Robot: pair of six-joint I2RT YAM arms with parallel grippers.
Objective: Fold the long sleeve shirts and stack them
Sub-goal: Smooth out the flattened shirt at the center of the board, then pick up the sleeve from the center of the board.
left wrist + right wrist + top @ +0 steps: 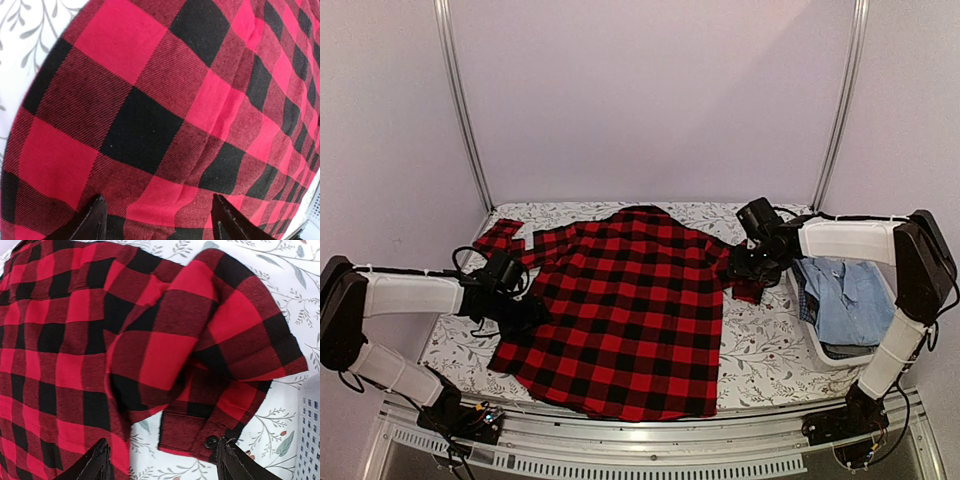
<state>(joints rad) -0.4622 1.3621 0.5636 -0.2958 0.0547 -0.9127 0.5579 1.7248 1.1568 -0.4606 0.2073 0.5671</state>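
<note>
Right gripper (pixel 162 450) jaws apart, nothing pinched, poised just over the folded sleeve cuff (pixel 190 432) of the red-and-black check shirt (pixel 620 300). Left gripper (pixel 157 205) likewise spread, low over the shirt's left edge. Shirt lies flat mid-table (pixel 770 350), between both grippers

Lab booth: aluminium frame (pixel 463 110), plain walls (pixel 650 90)
</note>
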